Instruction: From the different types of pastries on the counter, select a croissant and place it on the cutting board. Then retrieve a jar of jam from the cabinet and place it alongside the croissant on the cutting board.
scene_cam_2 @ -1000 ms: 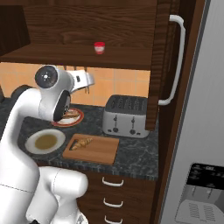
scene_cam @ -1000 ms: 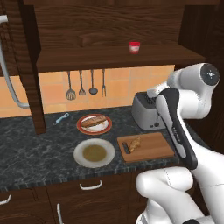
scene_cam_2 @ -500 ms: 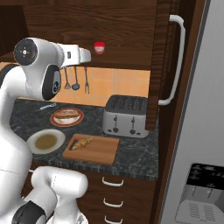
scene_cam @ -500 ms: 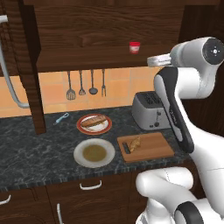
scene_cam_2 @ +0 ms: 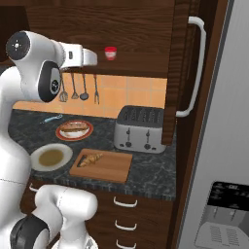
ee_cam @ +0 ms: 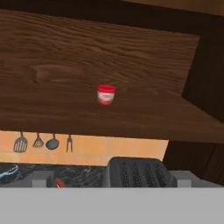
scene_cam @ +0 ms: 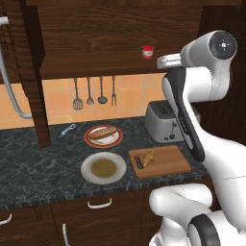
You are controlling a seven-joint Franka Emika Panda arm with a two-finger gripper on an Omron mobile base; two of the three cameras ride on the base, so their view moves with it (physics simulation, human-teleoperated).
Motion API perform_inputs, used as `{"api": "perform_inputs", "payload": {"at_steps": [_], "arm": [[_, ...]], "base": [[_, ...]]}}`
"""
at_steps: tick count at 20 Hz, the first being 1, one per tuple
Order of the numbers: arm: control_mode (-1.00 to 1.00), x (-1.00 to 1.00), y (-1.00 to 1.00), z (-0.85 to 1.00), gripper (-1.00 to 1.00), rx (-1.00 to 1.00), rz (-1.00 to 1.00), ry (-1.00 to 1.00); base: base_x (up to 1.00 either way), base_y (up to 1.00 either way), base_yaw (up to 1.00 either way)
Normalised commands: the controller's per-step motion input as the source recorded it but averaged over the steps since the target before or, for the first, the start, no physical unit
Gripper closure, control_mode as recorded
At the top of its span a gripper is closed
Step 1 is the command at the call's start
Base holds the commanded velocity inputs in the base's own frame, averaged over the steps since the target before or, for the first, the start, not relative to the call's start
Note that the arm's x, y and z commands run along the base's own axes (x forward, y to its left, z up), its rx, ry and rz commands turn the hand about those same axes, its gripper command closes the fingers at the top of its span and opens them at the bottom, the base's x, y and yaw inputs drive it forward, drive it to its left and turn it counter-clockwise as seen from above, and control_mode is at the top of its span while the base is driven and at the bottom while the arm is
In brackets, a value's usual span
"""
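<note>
Croissant [scene_cam: 147, 158] on cutting board [scene_cam: 168, 162], so jam step: jar of jam [ee_cam: 106, 94] upright on cabinet shelf [ee_cam: 144, 116], gripper [scene_cam_2: 90, 57] near, grip state unclear; next reach fwd, clamp.

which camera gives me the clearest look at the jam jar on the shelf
The hand view: the jam jar sits near the middle, unobstructed, standing upright on the cabinet shelf straight ahead. The left base view shows it small, close beside the arm's wrist; the right base view also shows it small, just past the hand.
</note>
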Motion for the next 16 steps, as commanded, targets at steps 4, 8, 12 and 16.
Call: {"api": "perform_inputs", "payload": {"at_steps": [4,8,12,16], "arm": [[-1.0,0.08,-0.02,-0.15,-1.0,0.28,0.01,0.09],[-1.0,0.03,-0.01,-0.03,-1.0,0.1,0.01,0.05],[-1.0,0.58,0.0,0.11,-1.0,0.0,0.0,0.01],[-1.0,0.67,0.0,-0.06,-1.0,-0.12,0.0,0.22]], "base": [[0.0,0.0,0.0],[0.0,0.0,0.0],[0.0,0.0,0.0],[0.0,0.0,0.0]]}}
